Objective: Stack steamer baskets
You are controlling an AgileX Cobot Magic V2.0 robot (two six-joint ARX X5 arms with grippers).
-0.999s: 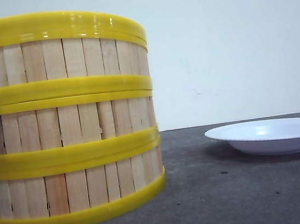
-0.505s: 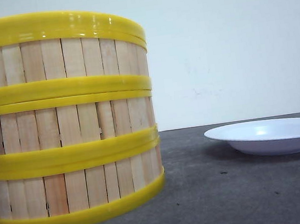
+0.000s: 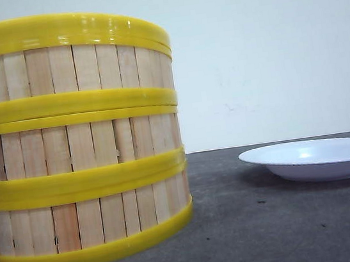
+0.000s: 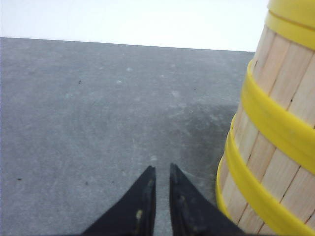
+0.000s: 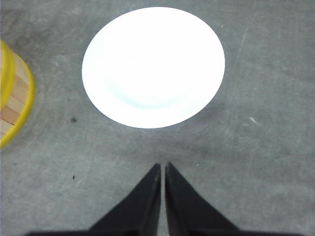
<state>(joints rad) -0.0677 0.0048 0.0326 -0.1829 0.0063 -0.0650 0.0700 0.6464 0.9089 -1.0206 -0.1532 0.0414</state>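
Steamer baskets (image 3: 76,141) are stacked three high on the table (image 3: 272,234), so the job looks finished. Both left gripper (image 4: 160,172) and right gripper (image 5: 163,167) have fingers together, holding nothing. Left sits beside the stack; right hovers over bare table with the white plate (image 5: 153,66) at twelve o'clock.

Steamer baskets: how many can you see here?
3, all in one stack left of the white plate: the bottom basket on the table, the middle basket on it, the top basket above.
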